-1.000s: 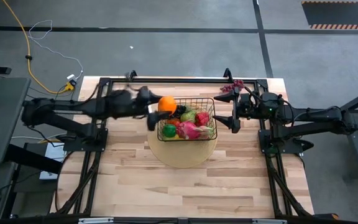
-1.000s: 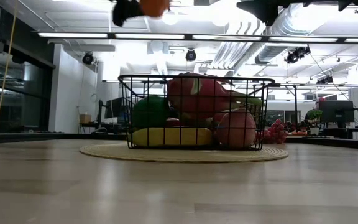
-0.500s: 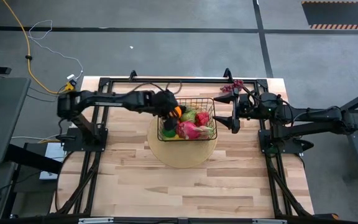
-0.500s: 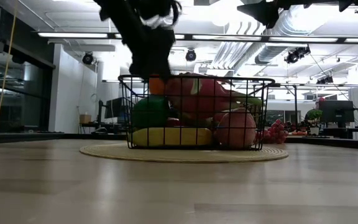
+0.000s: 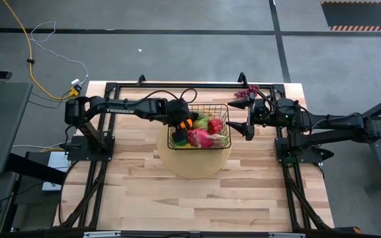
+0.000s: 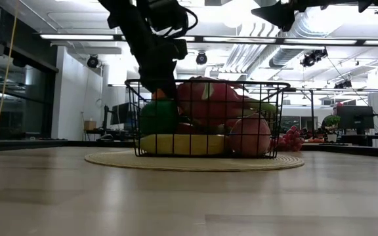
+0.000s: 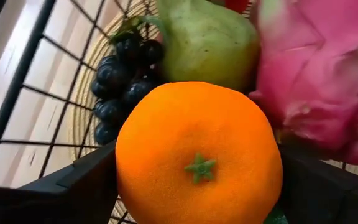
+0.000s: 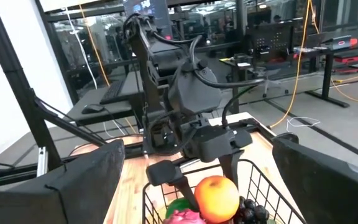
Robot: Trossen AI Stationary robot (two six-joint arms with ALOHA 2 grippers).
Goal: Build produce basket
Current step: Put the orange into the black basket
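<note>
Left end effector (image 5: pixel 186 121) reaches down into the far left part of the basket (image 5: pixel 225 140), its two fingers (image 7: pixel 73 183) spread wide on either side of the orange (image 7: pixel 199 154), which sits between them beside the dark grapes (image 7: pixel 120 74), green pear (image 7: pixel 207 40) and pink dragon fruit (image 7: pixel 319 74). Basket stands on a round pale mat (image 5: pixel 194 165) toward the far edge of the tabletop (image 5: pixel 197 198), about midway across. Right end effector (image 5: pixel 249 129) hangs just beyond the basket's right side, fingers fully parted and holding nothing.
</note>
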